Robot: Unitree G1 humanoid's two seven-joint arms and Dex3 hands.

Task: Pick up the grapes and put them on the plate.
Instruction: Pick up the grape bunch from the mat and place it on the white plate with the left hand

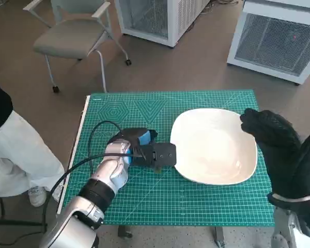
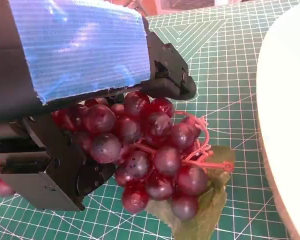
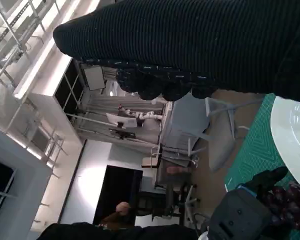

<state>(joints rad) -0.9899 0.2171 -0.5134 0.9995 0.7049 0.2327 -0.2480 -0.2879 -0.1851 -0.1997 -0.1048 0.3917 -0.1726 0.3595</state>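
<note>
A bunch of dark red grapes (image 2: pixel 150 150) with a green leaf (image 2: pixel 205 210) sits between the black fingers (image 2: pixel 165 75) of my left hand (image 1: pixel 142 150), which grips it low over the green mat (image 1: pixel 144 111). In the head view the hand hides nearly all of the bunch, just left of the rim of the white plate (image 1: pixel 217 144). The plate (image 2: pixel 285 110) is bare. My gloved right hand (image 1: pixel 281 150) hangs above the plate's right edge with fingers apart, holding nothing. The right wrist view shows the glove (image 3: pixel 190 45), the plate (image 3: pixel 295 130) and the grapes (image 3: pixel 290 200).
A person in white trousers (image 1: pixel 15 150) stands by the table's left side. A grey chair (image 1: pixel 75 33) and white cabinets (image 1: pixel 279 41) stand on the floor beyond the table. The mat ends close to the table's front edge.
</note>
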